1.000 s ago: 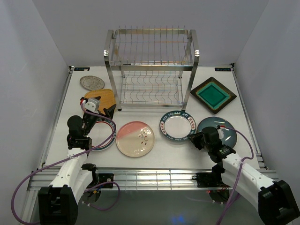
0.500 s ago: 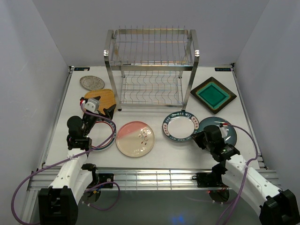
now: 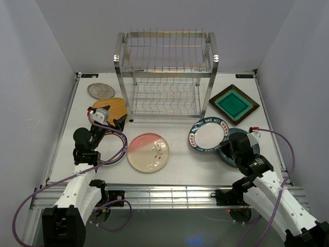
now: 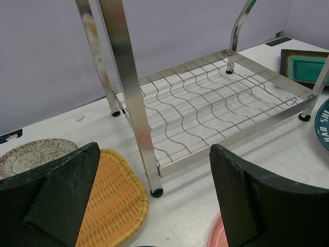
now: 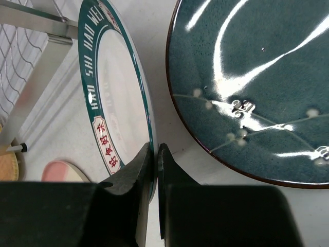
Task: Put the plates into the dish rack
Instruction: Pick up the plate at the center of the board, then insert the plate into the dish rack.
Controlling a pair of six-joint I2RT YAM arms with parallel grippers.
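since the right gripper (image 5: pixel 153 149) pinches the tilted blue-rimmed plate (image 3: pixel 208 135) by its near-right rim, the dish rack (image 3: pixel 164 98) lies far-left of it; left gripper (image 4: pixel 154 170) wide open.

1. green-rimmed plate (image 3: pixel 112 160), near left edge of the table (image 3: pixel 175 177): partly under the left arm (image 3: pixel 85 149).
2. dark blue-grey plate (image 5: pixel 247 77): cut by the right wrist view's top and right edges.
3. pink-cream plate (image 4: pixel 217 235): bottom edge of the left wrist view leaves only a sliver.
4. blue-patterned plate (image 3: pixel 207 135): rim lettering too small to read from above.
5. dish rack (image 4: pixel 205 110): upper tier outside the left wrist view.
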